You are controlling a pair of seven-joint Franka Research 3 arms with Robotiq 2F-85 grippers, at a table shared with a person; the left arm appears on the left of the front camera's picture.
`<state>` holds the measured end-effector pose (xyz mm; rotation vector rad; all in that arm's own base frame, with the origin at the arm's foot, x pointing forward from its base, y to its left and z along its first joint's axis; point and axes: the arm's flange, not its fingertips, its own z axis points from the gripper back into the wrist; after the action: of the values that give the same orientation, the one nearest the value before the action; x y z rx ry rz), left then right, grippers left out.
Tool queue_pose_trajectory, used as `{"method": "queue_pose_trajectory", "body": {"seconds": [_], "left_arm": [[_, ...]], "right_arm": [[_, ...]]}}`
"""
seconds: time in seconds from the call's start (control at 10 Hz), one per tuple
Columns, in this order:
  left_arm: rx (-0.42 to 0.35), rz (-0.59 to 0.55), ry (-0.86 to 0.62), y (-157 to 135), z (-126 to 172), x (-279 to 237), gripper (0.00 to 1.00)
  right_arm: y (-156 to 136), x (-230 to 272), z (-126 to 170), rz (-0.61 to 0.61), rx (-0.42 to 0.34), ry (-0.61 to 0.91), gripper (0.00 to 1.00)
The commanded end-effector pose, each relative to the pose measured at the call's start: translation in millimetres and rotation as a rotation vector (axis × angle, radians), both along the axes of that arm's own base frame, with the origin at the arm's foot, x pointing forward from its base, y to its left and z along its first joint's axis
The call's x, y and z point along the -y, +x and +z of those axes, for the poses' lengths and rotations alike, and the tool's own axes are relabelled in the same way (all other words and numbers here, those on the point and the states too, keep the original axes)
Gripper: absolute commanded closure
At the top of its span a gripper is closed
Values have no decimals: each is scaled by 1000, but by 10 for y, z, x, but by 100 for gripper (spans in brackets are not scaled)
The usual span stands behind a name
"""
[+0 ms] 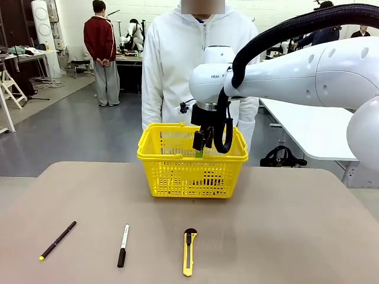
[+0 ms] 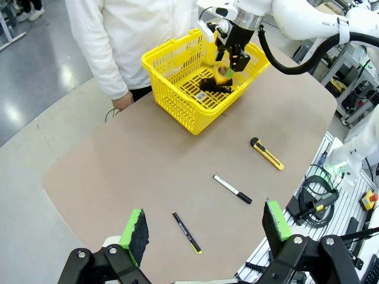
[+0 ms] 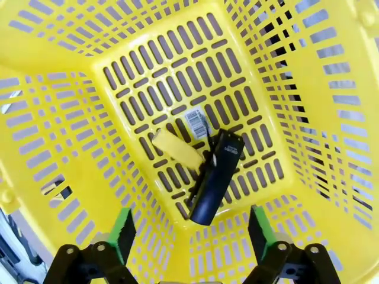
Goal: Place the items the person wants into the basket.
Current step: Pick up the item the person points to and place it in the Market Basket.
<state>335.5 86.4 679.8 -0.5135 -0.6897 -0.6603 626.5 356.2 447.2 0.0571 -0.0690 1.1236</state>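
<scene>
The yellow basket (image 1: 177, 177) stands at the table's far middle, in front of the person (image 1: 172, 65) in the white hooded jacket. My right gripper (image 1: 202, 142) hangs open over the basket's rim; in the right wrist view its green pads (image 3: 125, 231) stand wide apart above the basket (image 3: 71, 53) floor. A yellow object is falling toward that floor below the right gripper (image 3: 193, 234), free of the fingers, and shows in the basket (image 2: 177, 106) as well (image 2: 214, 84). The black pen with a yellow tip (image 1: 58, 240) lies at the near left. My left gripper (image 2: 206, 228) is open, high above the pen (image 2: 187, 232).
A white marker with a black cap (image 1: 123, 245) and a yellow-and-black utility knife (image 1: 189, 252) lie near the front edge, right of the pen. The person's hand (image 2: 123, 102) hangs by the table's far edge. The right arm (image 1: 308, 71) reaches in from the right.
</scene>
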Motion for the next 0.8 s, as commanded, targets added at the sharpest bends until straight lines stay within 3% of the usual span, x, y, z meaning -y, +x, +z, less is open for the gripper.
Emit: {"method": "queue_pose_trajectory", "body": {"seconds": [0.0,0.3,0.4,0.5,0.7], "left_arm": [[13,-19,-10,-3,-4,-21,0],[13,-19,-10,-3,-4,-21,0],[13,-19,-10,-3,-4,-21,0],[13,-19,-10,-3,-4,-21,0],[13,-19,-10,-3,-4,-21,0]], "right_arm": [[51,-37,51,-2,-29,8,0],[-25,-16,106,-4,-34,4,0],[-228,23,261,-32,-55,-12,0],[-597,232,588,-55,-39,-41,0],[-1684,1060,1329,-152,79,-39,0]]}}
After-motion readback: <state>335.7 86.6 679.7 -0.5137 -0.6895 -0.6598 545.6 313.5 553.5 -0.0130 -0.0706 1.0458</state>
